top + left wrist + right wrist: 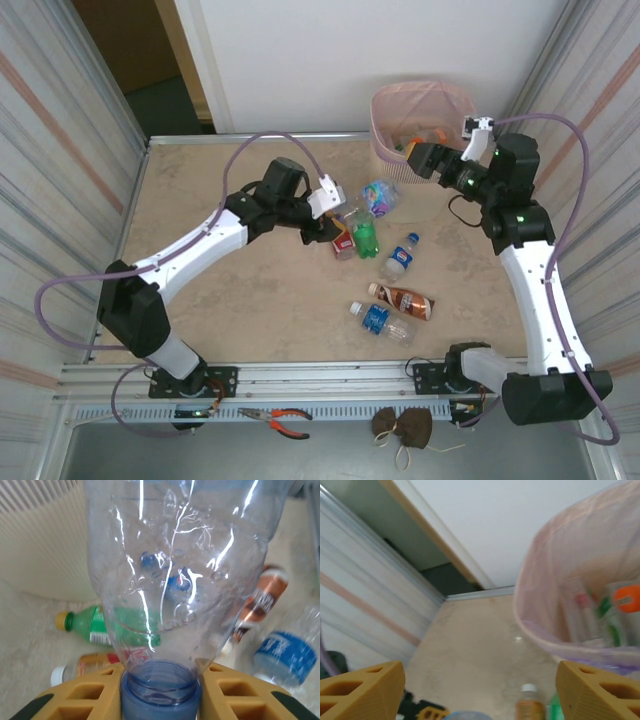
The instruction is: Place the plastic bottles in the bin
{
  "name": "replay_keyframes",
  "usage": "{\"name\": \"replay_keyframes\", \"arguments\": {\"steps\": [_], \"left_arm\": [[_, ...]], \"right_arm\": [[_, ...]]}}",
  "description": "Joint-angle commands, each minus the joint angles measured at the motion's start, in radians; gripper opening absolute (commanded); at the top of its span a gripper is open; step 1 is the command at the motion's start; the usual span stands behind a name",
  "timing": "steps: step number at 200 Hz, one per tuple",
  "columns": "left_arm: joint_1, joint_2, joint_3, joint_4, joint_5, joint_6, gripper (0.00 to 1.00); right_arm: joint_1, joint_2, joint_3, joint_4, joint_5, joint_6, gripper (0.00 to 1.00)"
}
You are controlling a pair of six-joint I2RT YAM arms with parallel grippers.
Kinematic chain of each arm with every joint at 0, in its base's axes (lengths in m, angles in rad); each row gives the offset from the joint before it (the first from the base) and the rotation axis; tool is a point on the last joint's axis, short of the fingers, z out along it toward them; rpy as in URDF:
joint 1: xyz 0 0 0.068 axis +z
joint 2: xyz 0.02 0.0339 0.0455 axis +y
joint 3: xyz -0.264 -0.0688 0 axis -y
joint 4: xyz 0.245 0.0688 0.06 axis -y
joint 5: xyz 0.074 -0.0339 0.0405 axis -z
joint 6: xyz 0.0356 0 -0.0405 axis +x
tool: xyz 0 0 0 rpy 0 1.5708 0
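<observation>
Bin: a tall beige bin (378, 108) with a pink liner stands at 1 o'clock on the bench (200, 290), against the far edge.
Inside the bin: the right wrist view looks over the rim and shows bottles already lying in the liner, among them a green label and an orange cap (the blur hides how many).
Left pincer: the left pincer (161, 692) is clenched on the neck of a clear bottle (180, 580), near the middle of the bench, with the bin well apart at its 2 o'clock.
Right pincer: the right pincer (428, 158) is released, its fingers wide with nothing between them, just beside the bin at the bin's 6 o'clock.
Loose on the bench: 5 more bottles lie between the middle and 4 o'clock:
- a green bottle (366, 238)
- a red-labelled bottle (343, 244)
- a white-capped bottle (400, 258)
- a brown bottle (402, 300)
- a blue-labelled bottle (380, 320)
Progress: judged as partly done. Some bottles are binned, 1 is gripped but not yet at the bin, and 5 lie untouched, so most of the visible work is left.
</observation>
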Motion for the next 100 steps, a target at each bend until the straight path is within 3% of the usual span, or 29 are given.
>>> {"name": "replay_keyframes", "arguments": {"steps": [1, 59, 100], "left_arm": [[0.001, -0.023, 0.031, 0.145, 0.131, -0.178, 0.35], [0.005, 0.0, 0.04, 0.273, 0.181, -0.335, 0.35], [0.008, 0.017, 0.052, 0.302, 0.196, -0.371, 0.35]], "right_arm": [[0.042, 0.012, -0.018, 0.059, -0.071, 0.108, 0.83], [0.139, 0.063, -0.016, 0.077, -0.009, 0.121, 0.87], [0.172, 0.088, -0.003, 0.076, 0.034, 0.12, 0.76]]}}
